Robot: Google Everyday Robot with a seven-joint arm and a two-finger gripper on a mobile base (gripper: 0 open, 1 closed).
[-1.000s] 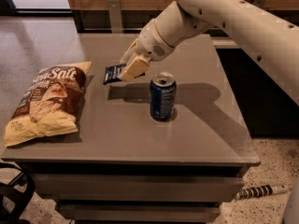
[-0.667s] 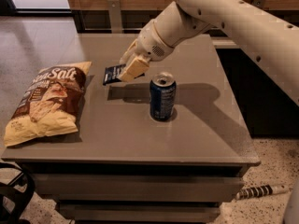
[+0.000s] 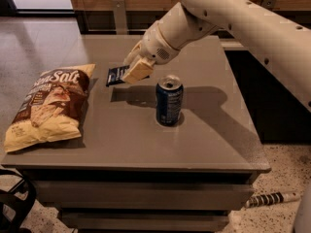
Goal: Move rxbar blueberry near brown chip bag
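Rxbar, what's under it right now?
Only bare table and the bar's shadow; the rxbar hangs above it, being let go by the gripper. One end is covered by a finger.

1 raised camera looks down on table [image 3: 209, 130], claw [image 3: 132, 74] upper-centre.

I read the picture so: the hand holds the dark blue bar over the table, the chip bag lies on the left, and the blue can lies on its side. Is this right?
Not quite. The camera view shows the can standing upright, not on its side. The hand is letting go of the bar over the table, not holding it. The rest holds: the chip bag lies on the left.
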